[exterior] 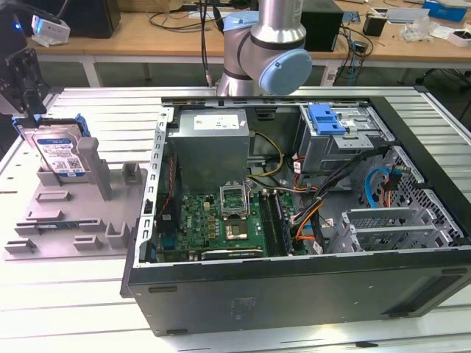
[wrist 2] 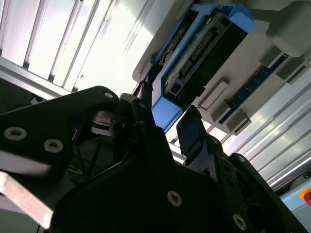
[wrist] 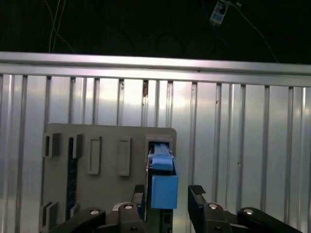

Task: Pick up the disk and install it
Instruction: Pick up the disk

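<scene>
- The disk (exterior: 59, 151) stands upright in the grey holder (exterior: 73, 213) at the exterior view's left, well apart from the case (exterior: 221, 294).
- The gripper (wrist: 167, 196) has its fingers (wrist: 197, 201) apart, straddling the disk's blue bracket (wrist: 164, 184) (not clamped).
- Risk: an off-centre closure may tilt the disk in its slot.
- Risk: a hold on the bracket alone may slip on lifting.

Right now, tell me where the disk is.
On the exterior view's left, the disk stands in the grey holder beside the computer case, under the gripper.
</scene>
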### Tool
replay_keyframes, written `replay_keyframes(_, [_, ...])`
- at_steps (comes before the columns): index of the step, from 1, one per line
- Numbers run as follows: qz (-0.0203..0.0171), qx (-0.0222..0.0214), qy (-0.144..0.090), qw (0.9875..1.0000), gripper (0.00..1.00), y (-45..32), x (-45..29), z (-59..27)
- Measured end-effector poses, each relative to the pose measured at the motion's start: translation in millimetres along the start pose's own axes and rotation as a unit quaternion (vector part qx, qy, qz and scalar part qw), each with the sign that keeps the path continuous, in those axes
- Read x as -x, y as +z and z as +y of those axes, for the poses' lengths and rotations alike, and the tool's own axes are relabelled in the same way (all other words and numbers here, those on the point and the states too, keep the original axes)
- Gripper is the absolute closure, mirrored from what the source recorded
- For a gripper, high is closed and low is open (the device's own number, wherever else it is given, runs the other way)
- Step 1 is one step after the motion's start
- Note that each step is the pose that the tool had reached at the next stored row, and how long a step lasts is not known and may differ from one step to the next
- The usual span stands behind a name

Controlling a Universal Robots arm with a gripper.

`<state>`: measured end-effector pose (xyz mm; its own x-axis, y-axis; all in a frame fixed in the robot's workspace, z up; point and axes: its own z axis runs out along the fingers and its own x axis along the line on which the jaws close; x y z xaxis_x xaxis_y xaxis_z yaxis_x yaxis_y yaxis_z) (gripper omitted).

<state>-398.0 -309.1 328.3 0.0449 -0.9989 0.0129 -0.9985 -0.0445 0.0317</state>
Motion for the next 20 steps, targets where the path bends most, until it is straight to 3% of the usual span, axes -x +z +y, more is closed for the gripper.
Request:
replay_keyframes(7, [0.0001,-0.0002,-0.004,1.0,0.52,2.7,-5.0,0.3])
replay_keyframes(20, [0.0002,-0.0002,-0.008,1.0,0.52,9.3,-5.6,-0.1])
